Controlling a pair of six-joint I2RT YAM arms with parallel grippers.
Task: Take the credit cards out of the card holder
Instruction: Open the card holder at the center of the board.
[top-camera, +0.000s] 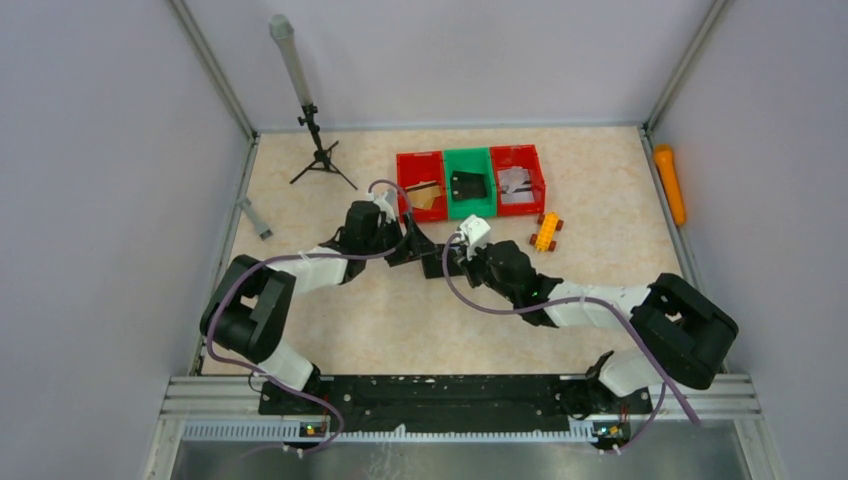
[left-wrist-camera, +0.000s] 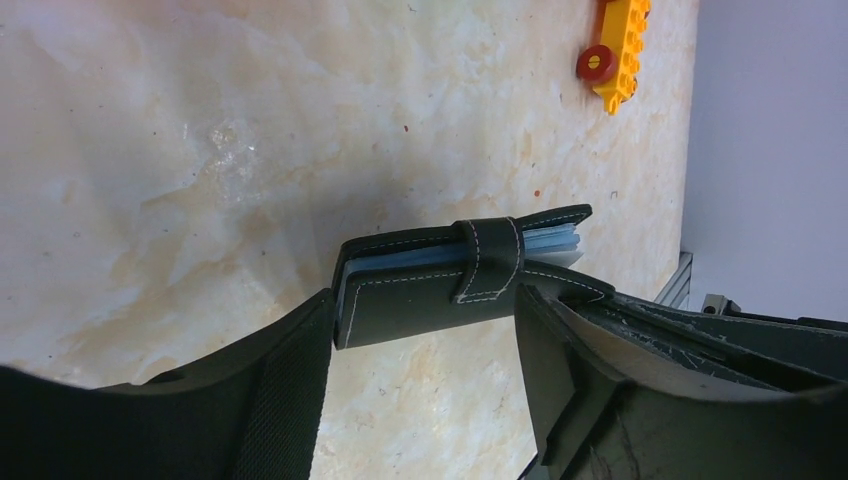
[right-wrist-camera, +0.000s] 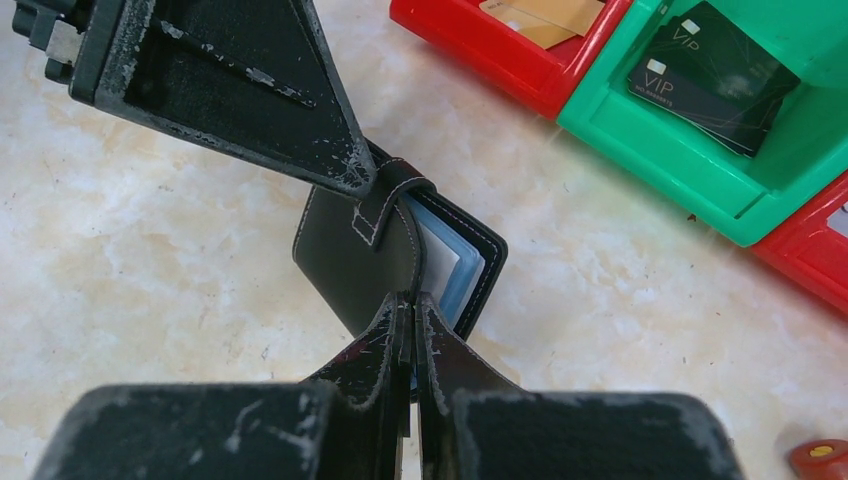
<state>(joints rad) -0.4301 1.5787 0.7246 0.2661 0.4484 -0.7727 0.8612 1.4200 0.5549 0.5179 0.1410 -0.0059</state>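
Note:
The black card holder (right-wrist-camera: 360, 250) is held just above the table between my two grippers, slightly ajar, with pale blue sleeves and a white card edge (right-wrist-camera: 440, 262) showing. My right gripper (right-wrist-camera: 412, 300) is shut on the near edge of its front cover. My left gripper (left-wrist-camera: 425, 335) stands open and straddles the tab edge of the card holder (left-wrist-camera: 430, 295). One finger (left-wrist-camera: 285, 390) is at the holder's end and the other (left-wrist-camera: 560, 360) is just past the strap. In the top view the card holder (top-camera: 437, 265) is mostly hidden by both grippers.
Behind the arms stand three bins: a red bin (top-camera: 404, 172) with a tan card, a green bin (top-camera: 468, 209) with black VIP cards (right-wrist-camera: 710, 65), and a second red bin (top-camera: 538, 170). A yellow toy brick (top-camera: 546, 231) lies right of the holder. A tripod (top-camera: 320, 155) stands at back left and an orange tube (top-camera: 669, 183) lies along the right wall.

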